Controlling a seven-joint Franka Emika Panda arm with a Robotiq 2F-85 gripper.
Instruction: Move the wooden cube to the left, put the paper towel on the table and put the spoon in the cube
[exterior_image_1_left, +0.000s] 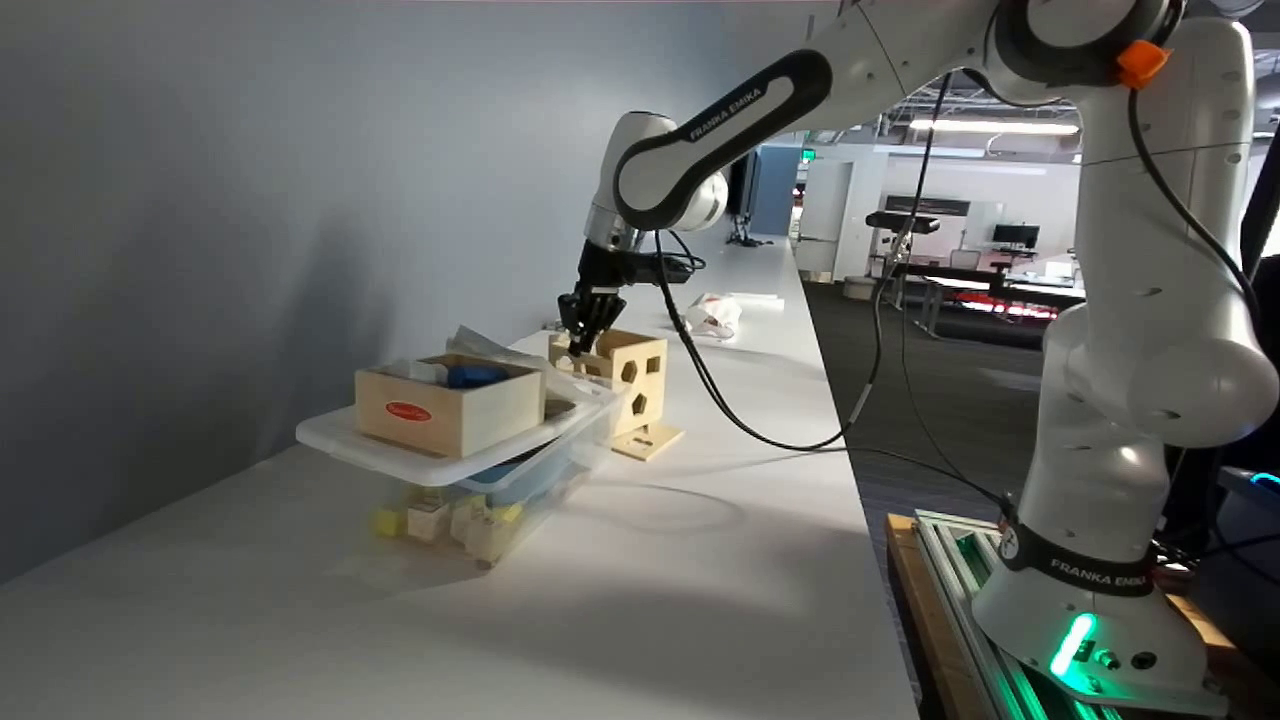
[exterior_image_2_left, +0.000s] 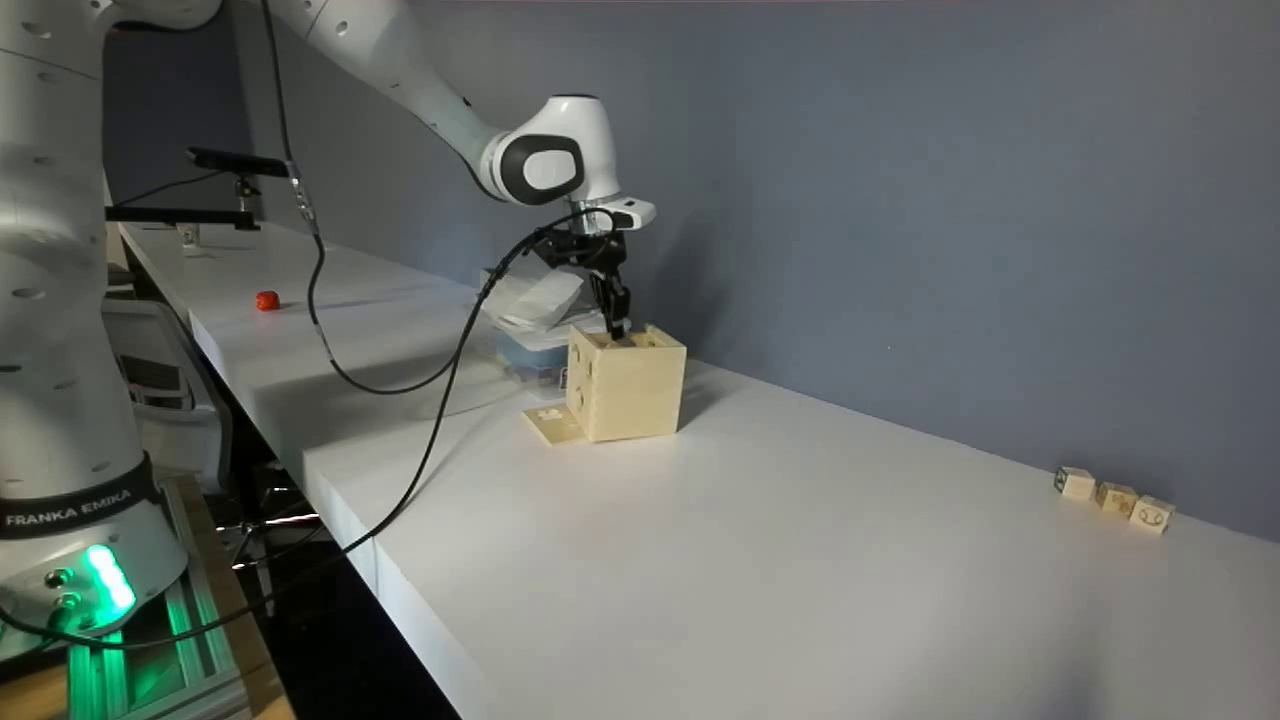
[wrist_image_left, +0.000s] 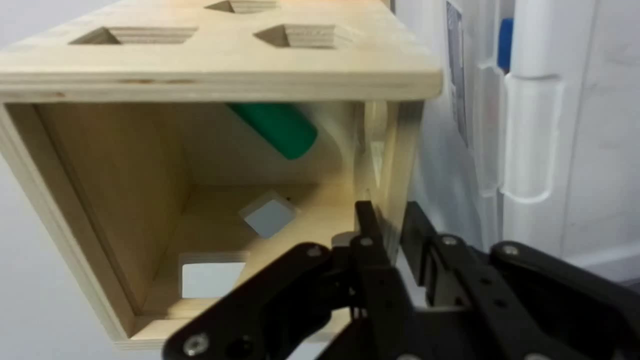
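The wooden cube (exterior_image_1_left: 625, 395) is an open-topped box with shaped holes in its sides, standing on the table. It also shows in an exterior view (exterior_image_2_left: 635, 395) and in the wrist view (wrist_image_left: 220, 60). My gripper (wrist_image_left: 387, 205) straddles one side wall at the rim, one finger inside and one outside, slightly open and opening. The gripper also shows at the rim in both exterior views (exterior_image_1_left: 577, 345) (exterior_image_2_left: 617, 330). A green cylinder (wrist_image_left: 282, 130) shows inside the cube. A white sheet (exterior_image_2_left: 540, 298), perhaps the paper towel, lies on the lidded tub. I cannot make out a spoon.
A clear plastic tub (exterior_image_1_left: 520, 520) with a white lid (exterior_image_1_left: 335, 432) stands right beside the cube. A wooden tray (exterior_image_1_left: 405, 415) sits on the lid. A flat wooden board (exterior_image_2_left: 553, 425) lies by the cube. Small blocks (exterior_image_2_left: 1116, 497) lie near the wall. The cable (exterior_image_2_left: 440, 430) hangs across the table.
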